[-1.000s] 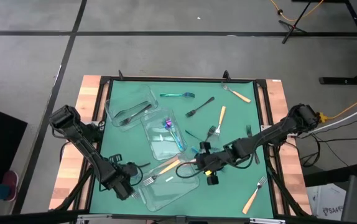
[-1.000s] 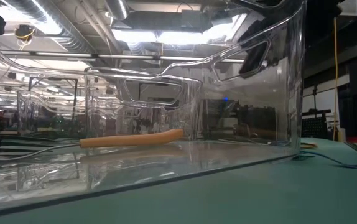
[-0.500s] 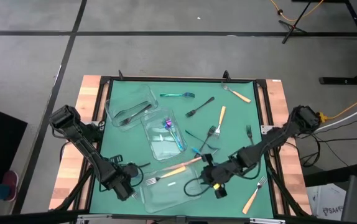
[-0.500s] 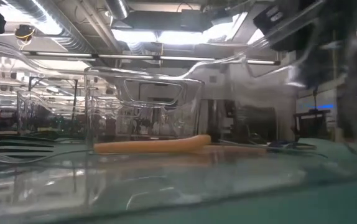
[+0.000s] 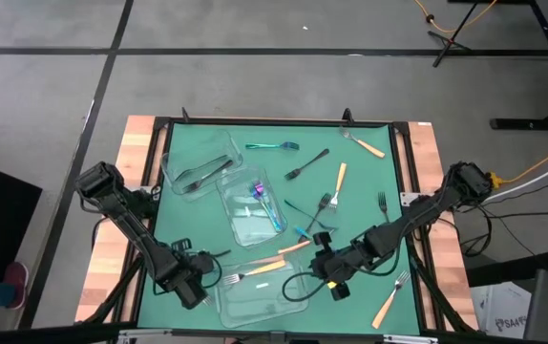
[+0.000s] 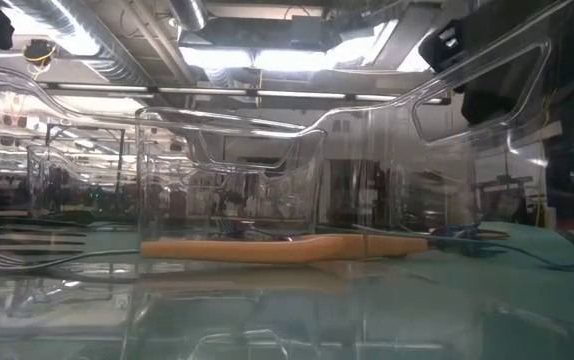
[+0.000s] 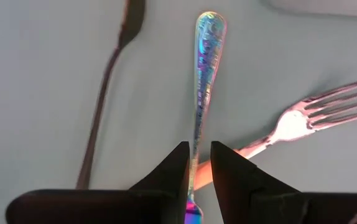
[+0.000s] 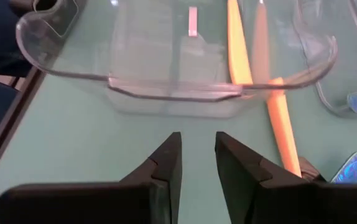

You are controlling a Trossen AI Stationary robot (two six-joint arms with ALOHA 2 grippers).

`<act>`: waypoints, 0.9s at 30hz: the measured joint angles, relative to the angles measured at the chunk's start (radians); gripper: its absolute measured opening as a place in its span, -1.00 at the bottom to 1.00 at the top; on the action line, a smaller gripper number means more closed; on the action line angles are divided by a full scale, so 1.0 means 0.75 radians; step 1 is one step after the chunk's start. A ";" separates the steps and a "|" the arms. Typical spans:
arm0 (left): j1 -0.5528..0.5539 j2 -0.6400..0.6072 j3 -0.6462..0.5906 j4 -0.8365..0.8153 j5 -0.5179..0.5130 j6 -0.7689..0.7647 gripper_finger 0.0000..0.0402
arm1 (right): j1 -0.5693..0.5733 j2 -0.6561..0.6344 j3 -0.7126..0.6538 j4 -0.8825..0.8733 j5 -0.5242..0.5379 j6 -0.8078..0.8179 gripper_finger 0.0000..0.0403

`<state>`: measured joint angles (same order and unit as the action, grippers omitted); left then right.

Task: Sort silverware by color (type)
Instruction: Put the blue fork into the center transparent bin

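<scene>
- Left gripper (image 7: 197, 163) at near left, empty, above an iridescent utensil handle (image 7: 204, 81)
- Right gripper (image 8: 196, 163) fingers slightly parted, empty, near the nearest clear container (image 8: 172, 74)

Black, iridescent, orange-handled silverware (image 5: 337, 182) lies seemingly scattered about.

The iridescent utensil (image 7: 203, 81) is showing only its handle in the left wrist view; its working end is lying hidden behind the left gripper (image 7: 197, 163). A silver fork (image 7: 318, 112) is running off that picture's edge. In the low view, a clear container (image 6: 387, 150) is blurring everything behind it.
</scene>
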<state>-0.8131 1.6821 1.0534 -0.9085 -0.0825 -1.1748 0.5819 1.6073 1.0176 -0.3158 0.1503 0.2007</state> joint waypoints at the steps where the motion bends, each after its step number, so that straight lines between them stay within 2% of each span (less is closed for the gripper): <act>1: 0.000 0.000 0.000 0.001 -0.002 0.000 -0.70 | 0.000 0.000 0.000 -0.002 0.000 0.000 -0.56; 13: 0.001 -0.009 -0.173 0.190 0.059 0.001 -0.70 | 0.000 0.000 0.000 -0.002 -0.001 0.000 -0.56; 27: 0.000 0.006 -0.119 0.201 0.028 0.001 -0.70 | 0.000 0.000 0.000 -0.001 -0.002 0.000 -0.56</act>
<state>-0.8131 1.6867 0.9638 -0.7574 -0.0612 -1.1744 0.5819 1.6073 1.0176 -0.3168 0.1490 0.2005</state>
